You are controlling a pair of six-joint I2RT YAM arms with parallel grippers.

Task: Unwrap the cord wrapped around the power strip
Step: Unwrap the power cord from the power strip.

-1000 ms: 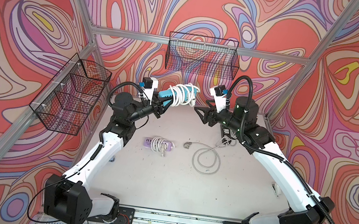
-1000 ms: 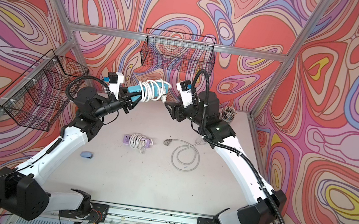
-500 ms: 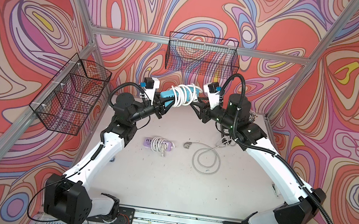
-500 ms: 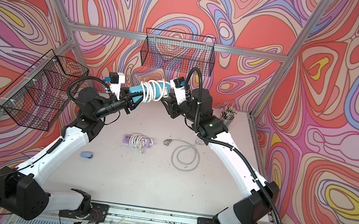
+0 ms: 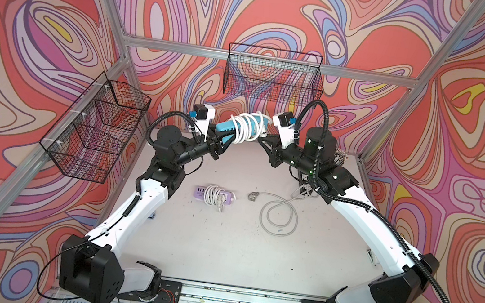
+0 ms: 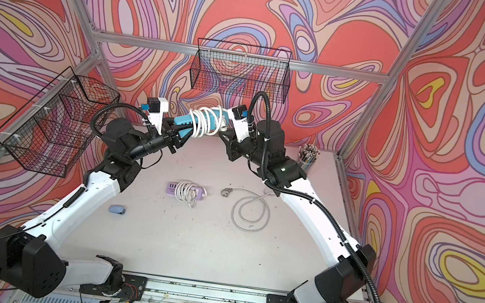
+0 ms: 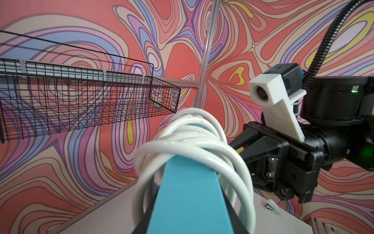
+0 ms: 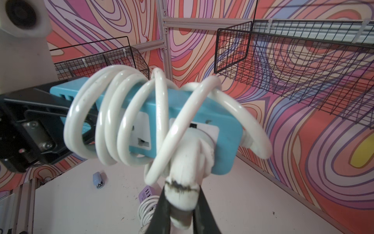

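A blue power strip (image 5: 224,127) (image 6: 184,121) hangs in the air near the back wall, with a white cord (image 5: 246,126) (image 6: 203,122) coiled several times round it. My left gripper (image 5: 219,138) (image 7: 190,222) is shut on one end of the strip (image 7: 190,192). The cord's white plug (image 8: 186,162) sits in a socket at the strip's other end (image 8: 222,129). My right gripper (image 5: 264,136) (image 8: 182,212) is shut on that plug, with a dark finger on each side. The coils (image 8: 121,121) are loose and overlap.
A purple power strip wrapped in white cord (image 5: 215,194) and a loose grey cable loop (image 5: 279,211) lie on the table. A blue stapler (image 6: 117,209) and a cup of pencils (image 6: 307,157) stand nearby. Wire baskets hang on the back wall (image 5: 273,75) and the left wall (image 5: 98,127).
My right gripper has moved left to the strip's free end and shut on the plug. The left gripper has kept the strip where it was.
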